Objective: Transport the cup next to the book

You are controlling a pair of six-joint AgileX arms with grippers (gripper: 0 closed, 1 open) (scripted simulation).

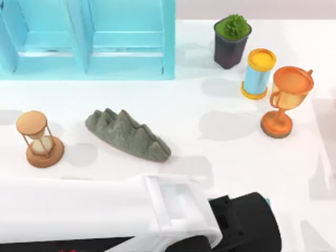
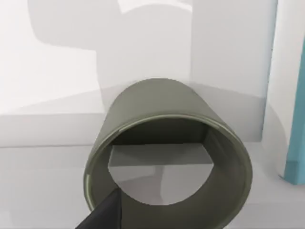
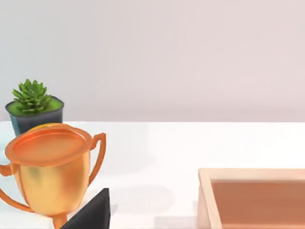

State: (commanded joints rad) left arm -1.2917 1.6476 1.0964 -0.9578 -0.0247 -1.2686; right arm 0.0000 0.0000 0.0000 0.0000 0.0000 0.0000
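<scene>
A: So, L jaws, gripping or not?

B: Can't tell. The left gripper [image 2: 102,217] shows as one dark part right against the rim of the cup [image 2: 167,157]. The cup is olive-green, its mouth turned toward the wrist cam, with the white table [image 2: 43,191] under it.

A: Anything close beyond the cup?

B: A teal edge [image 2: 296,138] stands upright just beside it. Can't tell if that's the book. From above, the left gripper [image 1: 247,220] reaches across the near edge of the table toward the right side, and a teal sliver [image 1: 269,200] pokes out just beside it.

A: Farther out?

B: Ahead of the jaws, well apart, are the orange trophy [image 1: 286,100], a yellow-capped blue can [image 1: 257,73] just beside it, and behind that a potted plant [image 1: 231,39]. Back along the arm lie a grey jagged rock [image 1: 126,136] and an hourglass [image 1: 39,139], w/ the light-blue cabinet [image 1: 89,39] at the far edge.

A: R side?

B: The right gripper [image 3: 90,214] has the trophy [image 3: 50,171] just beside it, the plant [image 3: 33,107] behind that, and a wooden tray [image 3: 252,176] off to the other side. Can't tell if it's open or closed.
</scene>
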